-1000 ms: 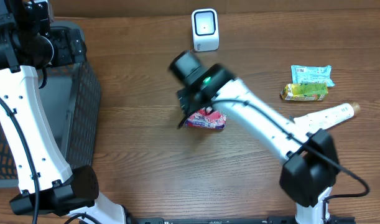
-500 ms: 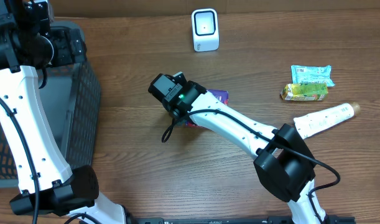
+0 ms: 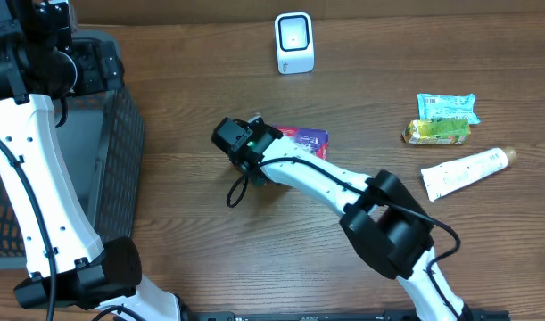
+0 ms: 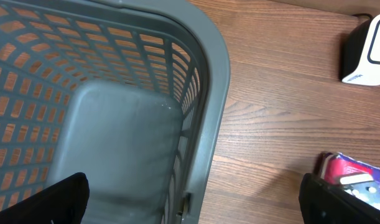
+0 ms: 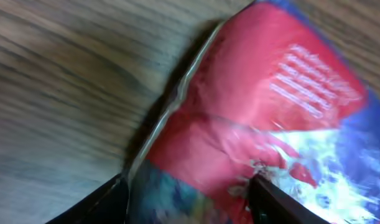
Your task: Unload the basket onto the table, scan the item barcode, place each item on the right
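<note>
On table centre, overhead view: snack packet (image 3: pixel 304 139), red and purple, lies flat on the wooden table (image 3: pixel 254 259); its left end is covered by the right arm's wrist.
Right gripper (image 3: pixel 251 150): sits over the packet's left end; its fingers are hidden under the black housing, so their spread cannot be read from above.
Scanner (image 3: pixel 294 42): white, upright near the far edge, well apart from the packet.
Basket (image 3: pixel 120 134): grey mesh at the left, partly cut off by the frame and partly covered by the left arm (image 3: pixel 40 178).
Left arm end: lost among dark parts in the top-left corner; hard to make out.
Other items: light-blue packet (image 3: pixel 447 107), yellow-green packet (image 3: pixel 436 132) and white tube (image 3: pixel 464 172) at the right, well apart from the snack packet.
Left wrist view, left gripper (image 4: pixel 196 202): only two dark fingertips (image 4: pixel 65 199) show, at the bottom corners, spread wide with nothing between them.
Basket, same view: rim and floor fill the left half; the near wall is cut off.
Scanner, same view: at the right edge, cut off by the frame.
Packet, same view: a purple corner at bottom right, mostly hidden.
Right wrist view, packet: fills most of the frame, blurred; red and blue film, white print too smeared to read.
Right fingers (image 5: pixel 99 202): dark tips at the bottom, moderately apart, one at the packet's left edge, the other over its face; whether they press the film cannot be told.
</note>
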You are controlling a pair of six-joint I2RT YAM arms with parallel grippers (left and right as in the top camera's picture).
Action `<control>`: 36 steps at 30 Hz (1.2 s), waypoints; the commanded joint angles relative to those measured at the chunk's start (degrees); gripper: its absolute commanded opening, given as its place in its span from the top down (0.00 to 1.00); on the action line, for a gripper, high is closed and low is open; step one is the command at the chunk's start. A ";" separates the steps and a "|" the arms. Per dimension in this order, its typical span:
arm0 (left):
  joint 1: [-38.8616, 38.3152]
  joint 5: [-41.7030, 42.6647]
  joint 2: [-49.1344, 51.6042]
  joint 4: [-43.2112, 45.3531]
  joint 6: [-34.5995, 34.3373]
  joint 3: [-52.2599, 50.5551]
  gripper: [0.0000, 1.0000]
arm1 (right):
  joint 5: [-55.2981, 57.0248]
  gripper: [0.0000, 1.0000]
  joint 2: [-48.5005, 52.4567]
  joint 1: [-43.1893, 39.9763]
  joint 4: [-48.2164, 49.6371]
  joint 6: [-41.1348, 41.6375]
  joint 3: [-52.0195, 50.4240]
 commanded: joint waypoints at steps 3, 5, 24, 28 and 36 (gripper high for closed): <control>-0.35 0.44 -0.35 0.11 0.87 0.13 0.01 | 3.43 0.43 2.23 0.39 -1.99 4.31 -0.31; -0.35 0.44 -0.33 0.11 0.87 0.13 0.01 | 6.21 0.46 2.23 0.39 -3.34 5.73 -0.31; -0.20 0.44 -0.35 0.11 0.87 0.13 0.00 | -13.73 0.96 -9.51 -7.10 -10.32 12.04 10.97; -0.22 0.44 -0.35 0.13 0.87 0.13 0.00 | -38.62 0.96 -13.27 -14.49 -6.10 4.98 10.97; -0.57 0.46 -0.35 0.11 0.87 0.13 0.00 | -82.95 0.96 -13.49 -27.69 -5.09 -13.77 7.54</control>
